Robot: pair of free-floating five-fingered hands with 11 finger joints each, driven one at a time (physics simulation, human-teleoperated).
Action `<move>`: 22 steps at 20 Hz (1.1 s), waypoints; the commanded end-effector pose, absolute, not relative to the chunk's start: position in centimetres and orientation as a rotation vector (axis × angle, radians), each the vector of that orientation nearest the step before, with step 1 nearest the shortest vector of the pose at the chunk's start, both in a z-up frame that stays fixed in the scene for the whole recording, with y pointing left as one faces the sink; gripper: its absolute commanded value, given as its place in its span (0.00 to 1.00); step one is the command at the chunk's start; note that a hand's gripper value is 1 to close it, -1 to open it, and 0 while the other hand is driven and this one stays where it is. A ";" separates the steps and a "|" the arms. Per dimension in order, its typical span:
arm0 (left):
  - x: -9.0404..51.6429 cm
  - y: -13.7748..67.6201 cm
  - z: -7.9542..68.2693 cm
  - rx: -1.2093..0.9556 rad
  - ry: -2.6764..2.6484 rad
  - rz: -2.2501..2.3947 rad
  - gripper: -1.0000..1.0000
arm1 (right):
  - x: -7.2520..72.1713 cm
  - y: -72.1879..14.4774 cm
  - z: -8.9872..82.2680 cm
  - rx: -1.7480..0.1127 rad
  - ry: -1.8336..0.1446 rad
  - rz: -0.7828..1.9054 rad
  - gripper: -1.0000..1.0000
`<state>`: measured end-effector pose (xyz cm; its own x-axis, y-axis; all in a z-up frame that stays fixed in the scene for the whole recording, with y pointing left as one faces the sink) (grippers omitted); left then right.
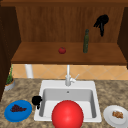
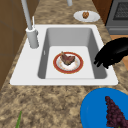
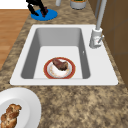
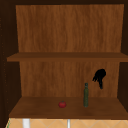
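Observation:
My left hand [image 1: 36, 100] hovers by the left rim of the white sink [image 1: 50, 83], beside a blue plate [image 1: 10, 116] of dark grapes [image 1: 17, 108]. Its relaxed fingers hang down and hold nothing; the left side view has this hand [image 2: 112, 51] over the sink's rim [image 2: 25, 72]. My right hand [image 1: 101, 22] floats inside the wall cabinet, fingers drooping, empty, up and right of a green bottle [image 1: 86, 41]. In the basin lies a red-rimmed plate [image 2: 79, 65] with a piece of meat [image 2: 67, 58]. A big red round shape [image 1: 67, 115] fills the sink's front.
A red tomato [image 1: 62, 50] sits on the lower shelf left of the bottle. At the counter's right a white plate [image 1: 110, 117] holds bread [image 1: 117, 114]. The faucet [image 1: 68, 77] stands behind the basin. A potted plant [image 1: 9, 80] is at the far left.

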<state>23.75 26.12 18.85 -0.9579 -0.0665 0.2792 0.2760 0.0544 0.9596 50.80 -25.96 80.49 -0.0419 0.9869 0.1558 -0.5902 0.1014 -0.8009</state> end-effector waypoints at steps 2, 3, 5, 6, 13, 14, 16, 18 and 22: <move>23.7 26.1 18.9 -0.213 -2.084 -1.992 0.50 | 47.6 -27.6 79.3 -0.567 -0.847 1.379 0.00; 23.7 26.1 18.9 -0.213 -2.084 -1.992 0.50 | 47.1 -27.7 79.1 -0.575 -0.835 1.381 0.00; 23.7 26.1 18.9 -0.213 -2.084 -1.992 0.50 | 45.6 -28.0 78.6 -0.604 -0.820 1.383 0.00; 23.7 26.1 18.9 -0.213 -2.084 -1.992 0.50 | 44.8 -28.2 78.3 -0.609 -0.815 1.382 0.00; 23.7 26.1 18.9 -0.213 -2.084 -1.992 0.50 | 39.4 -29.1 76.5 -0.632 -0.813 1.375 0.00; 23.7 26.1 18.9 -0.213 -2.084 -1.992 0.50 | 38.7 -29.2 76.2 -0.631 -0.811 1.375 0.00; 23.7 26.1 18.9 -0.213 -2.084 -1.992 0.50 | 37.2 -29.3 75.7 -0.631 -0.809 1.373 0.00; 23.7 26.1 18.9 -0.213 -2.084 -1.992 0.50 | 35.9 -29.6 75.0 -0.627 -0.817 1.365 0.00; 23.7 26.1 18.9 -0.213 -2.084 -1.992 0.50 | 33.9 -29.8 73.9 -0.630 -0.819 1.376 0.00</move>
<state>23.75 26.12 18.85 -0.9579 -0.0665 0.2792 0.2760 0.0544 0.9596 35.31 -29.61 74.62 -0.0166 0.9926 0.1203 -0.5935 0.0870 -0.8001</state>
